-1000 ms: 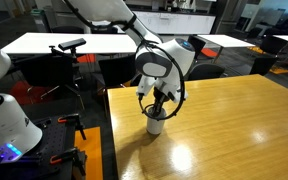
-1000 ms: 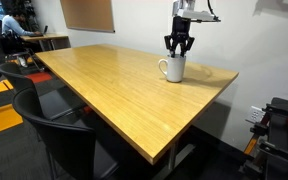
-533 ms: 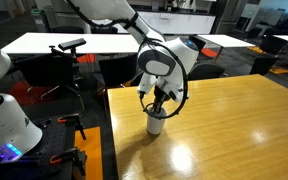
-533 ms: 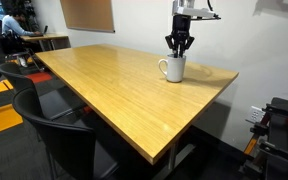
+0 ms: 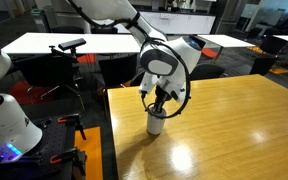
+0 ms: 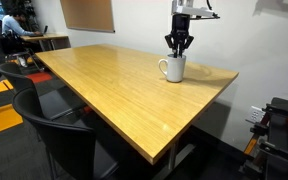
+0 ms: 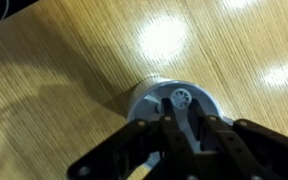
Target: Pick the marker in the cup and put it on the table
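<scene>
This is looking like an open office or lab room: a large wood-topped table is standing with black office chairs drawn up to it, white-topped tables are filling the background, a person is sitting at a desk in the far corner, and a brown board is hanging on the wall.

Surfaces as seen from beside the table: its top is showing light yellowish wood with a fine straight grain, gleaming glossy and throwing back the lamps as bright patches. The cup is looking smooth, white and faintly shiny, like glazed ceramic. The gripper is appearing dull black, plastic or metal. The arm is shining as smooth white plastic. The chairs are looking matt black.
</scene>
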